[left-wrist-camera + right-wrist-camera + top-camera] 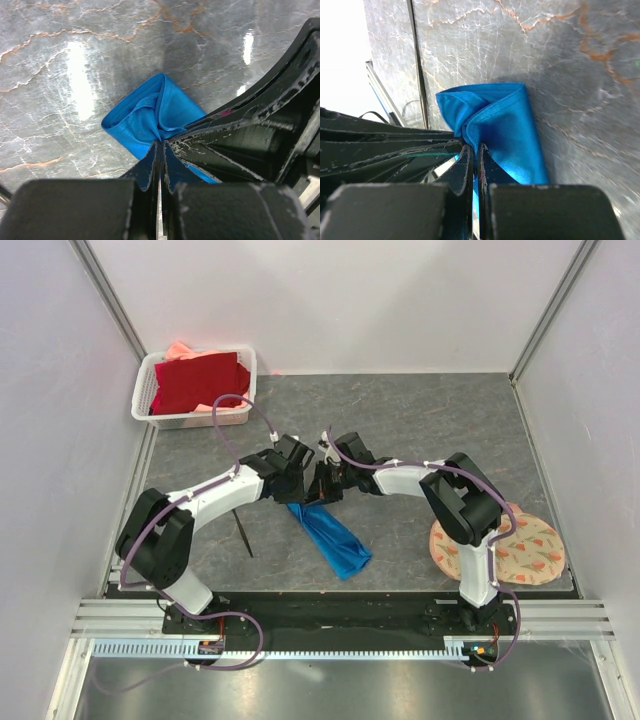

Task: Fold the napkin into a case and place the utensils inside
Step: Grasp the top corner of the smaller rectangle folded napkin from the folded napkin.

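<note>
The left gripper [300, 480] and the right gripper [322, 483] meet tip to tip over the middle of the table [420, 420], and both sets of fingers are pressed together on one end of the napkin [335, 540]. From the fingers the blue cloth runs back toward the arm bases as a narrow, rumpled strip, its far end lying on the table near the front edge. Beyond the fingertips the grey surface is bare up to the back wall. To the outer side of the left fingers lies a thin black utensil [243, 536], apart from the cloth. A white basket [145, 390] holding a red cloth [200, 380] sits in the far left corner, well away from the fingers. A peach floral mat [520, 555] lies near the front right edge, partly under the right arm. The left wrist view shows what the top view hides: the left gripper [160, 146] pinches the napkin [145, 122] at a crease, with a rounded folded edge curling just ahead of the tips and the other gripper's black body crowding in from one side. The right wrist view shows the right gripper [475, 147] nipping a gathered corner of the napkin [507, 130], whose straight hemmed edge runs along one side of the fingers, with bare marbled surface beyond.
</note>
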`<state>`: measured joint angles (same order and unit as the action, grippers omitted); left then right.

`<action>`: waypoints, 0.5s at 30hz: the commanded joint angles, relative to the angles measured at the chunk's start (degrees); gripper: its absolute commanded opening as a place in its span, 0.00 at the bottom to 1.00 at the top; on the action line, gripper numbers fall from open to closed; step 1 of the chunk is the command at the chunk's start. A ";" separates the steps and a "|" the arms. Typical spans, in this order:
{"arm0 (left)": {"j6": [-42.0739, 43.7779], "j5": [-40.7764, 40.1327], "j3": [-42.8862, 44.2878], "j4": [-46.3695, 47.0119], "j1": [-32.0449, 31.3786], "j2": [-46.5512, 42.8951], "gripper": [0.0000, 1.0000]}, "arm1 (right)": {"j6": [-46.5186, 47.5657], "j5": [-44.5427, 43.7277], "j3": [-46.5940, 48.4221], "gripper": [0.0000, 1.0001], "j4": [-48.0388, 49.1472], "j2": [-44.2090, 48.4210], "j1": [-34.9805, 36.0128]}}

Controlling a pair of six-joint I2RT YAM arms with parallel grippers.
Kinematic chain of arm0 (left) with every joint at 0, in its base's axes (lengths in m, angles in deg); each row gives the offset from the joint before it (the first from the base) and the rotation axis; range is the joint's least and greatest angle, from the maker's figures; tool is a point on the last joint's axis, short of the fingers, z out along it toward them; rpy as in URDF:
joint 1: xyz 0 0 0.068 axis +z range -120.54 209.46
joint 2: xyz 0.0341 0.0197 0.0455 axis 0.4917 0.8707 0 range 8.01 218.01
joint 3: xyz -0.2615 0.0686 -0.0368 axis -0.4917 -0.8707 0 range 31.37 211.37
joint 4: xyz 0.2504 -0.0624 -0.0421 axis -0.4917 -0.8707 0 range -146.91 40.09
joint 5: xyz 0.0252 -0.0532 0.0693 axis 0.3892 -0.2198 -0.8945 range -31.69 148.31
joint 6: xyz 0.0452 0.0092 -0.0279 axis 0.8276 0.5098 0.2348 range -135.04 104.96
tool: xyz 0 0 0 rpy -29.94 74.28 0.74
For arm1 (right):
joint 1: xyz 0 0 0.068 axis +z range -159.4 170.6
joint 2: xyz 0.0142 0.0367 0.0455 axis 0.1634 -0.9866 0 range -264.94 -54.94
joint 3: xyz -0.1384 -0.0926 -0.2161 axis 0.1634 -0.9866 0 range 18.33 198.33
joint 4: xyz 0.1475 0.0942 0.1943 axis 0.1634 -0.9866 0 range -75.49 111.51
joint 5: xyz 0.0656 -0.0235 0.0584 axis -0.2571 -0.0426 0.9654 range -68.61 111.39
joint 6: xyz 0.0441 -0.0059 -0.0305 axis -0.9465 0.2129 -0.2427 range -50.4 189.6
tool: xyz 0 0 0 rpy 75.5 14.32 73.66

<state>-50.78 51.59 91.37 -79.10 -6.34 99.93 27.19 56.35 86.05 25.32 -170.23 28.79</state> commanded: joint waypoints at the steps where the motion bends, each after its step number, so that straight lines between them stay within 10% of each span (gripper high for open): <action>1: -3.53 1.27 -2.26 3.79 0.20 -2.18 0.02 | -3.46 2.12 0.57 0.00 7.33 -3.54 2.50; 15: -4.77 1.97 -8.06 6.25 1.34 -4.20 0.02 | 0.49 1.87 -3.38 0.38 2.52 3.83 -0.40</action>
<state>-53.25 52.75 84.38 -75.67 -5.48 97.96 25.70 57.31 83.98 28.03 -171.41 29.08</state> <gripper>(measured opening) 0.026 0.336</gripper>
